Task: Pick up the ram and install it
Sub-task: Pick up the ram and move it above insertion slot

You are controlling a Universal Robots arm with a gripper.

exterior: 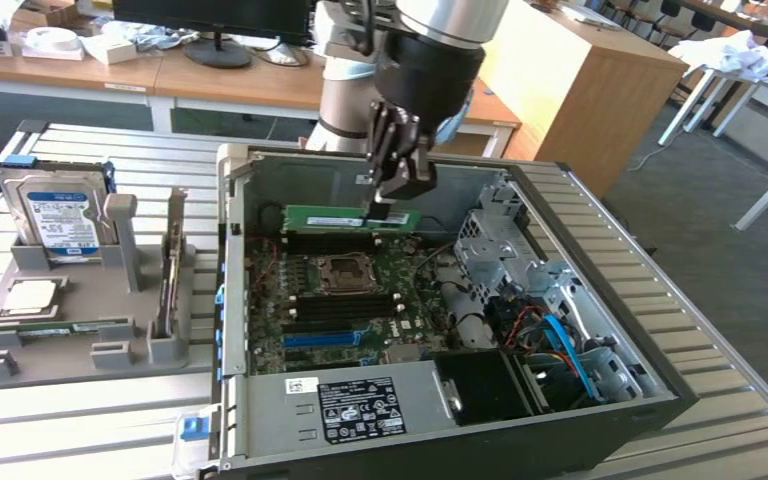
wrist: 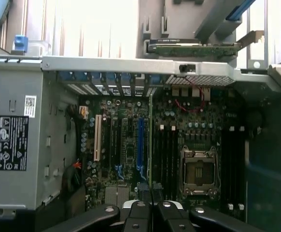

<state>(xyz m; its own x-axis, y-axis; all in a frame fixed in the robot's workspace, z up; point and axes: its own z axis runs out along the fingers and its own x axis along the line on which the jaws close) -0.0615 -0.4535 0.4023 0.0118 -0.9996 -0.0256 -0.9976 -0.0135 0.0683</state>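
Observation:
The ram point(exterior: 335, 214), a long green stick, hangs level inside the open computer case point(exterior: 231, 300), with my gripper point(exterior: 387, 212) shut on it right of its middle in the exterior view. It hangs high above the motherboard, clear of the black memory slots point(exterior: 344, 241). In the wrist view the ram point(wrist: 151, 145) shows edge-on as a thin green line running out from my gripper point(wrist: 146, 207), beside the memory slots point(wrist: 167, 159) and the socket point(wrist: 198, 169).
A grey holder point(exterior: 57, 350) at the exterior view's left carries a blue-labelled hard drive point(exterior: 53, 215), a silver processor point(exterior: 31, 296), another green stick point(exterior: 71, 327) and an upright card point(exterior: 171, 270). The case's power supply point(exterior: 357, 405) and drive cage point(exterior: 498, 250) flank the motherboard.

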